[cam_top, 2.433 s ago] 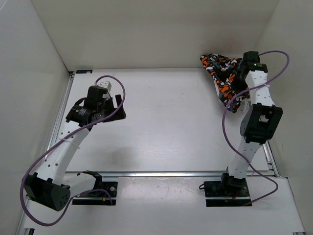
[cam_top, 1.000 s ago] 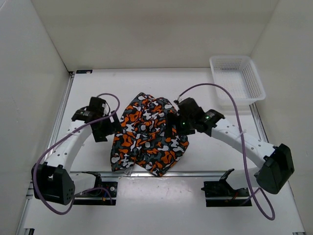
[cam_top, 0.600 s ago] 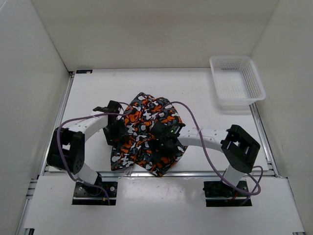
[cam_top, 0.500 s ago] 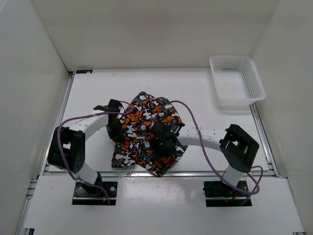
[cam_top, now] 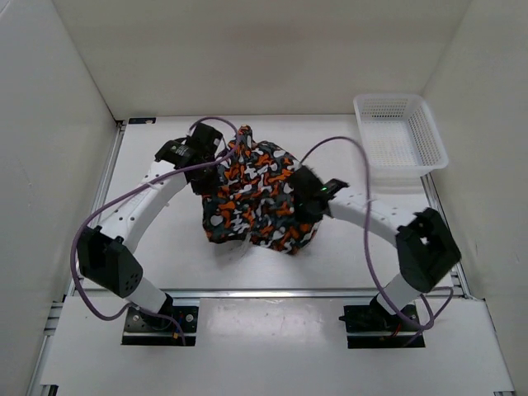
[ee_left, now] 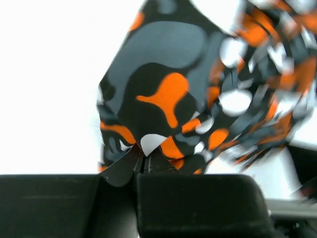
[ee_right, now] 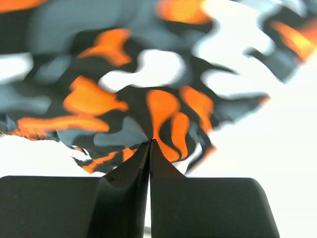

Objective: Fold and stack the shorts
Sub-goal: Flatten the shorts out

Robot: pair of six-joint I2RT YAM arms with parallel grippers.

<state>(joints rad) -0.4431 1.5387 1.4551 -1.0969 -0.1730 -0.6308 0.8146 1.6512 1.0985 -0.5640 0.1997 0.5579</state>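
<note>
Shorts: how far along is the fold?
Done: the shorts are on the table, away from the basket. In hand: left pincer and right pincer are both shut on the fabric, at opposite sides. Left: they look bunched, not flat-folded, and nothing is stacked.

The shorts (cam_top: 257, 196) now lie farther back, off the near edge. The left gripper (cam_top: 228, 153) and right gripper (cam_top: 306, 200) sit farther back too.

Bunched shorts (cam_top: 257, 198) (cam_top: 229, 153) between left gripper and right gripper (cam_top: 305, 202), basket (cam_top: 400, 136) far right
</note>
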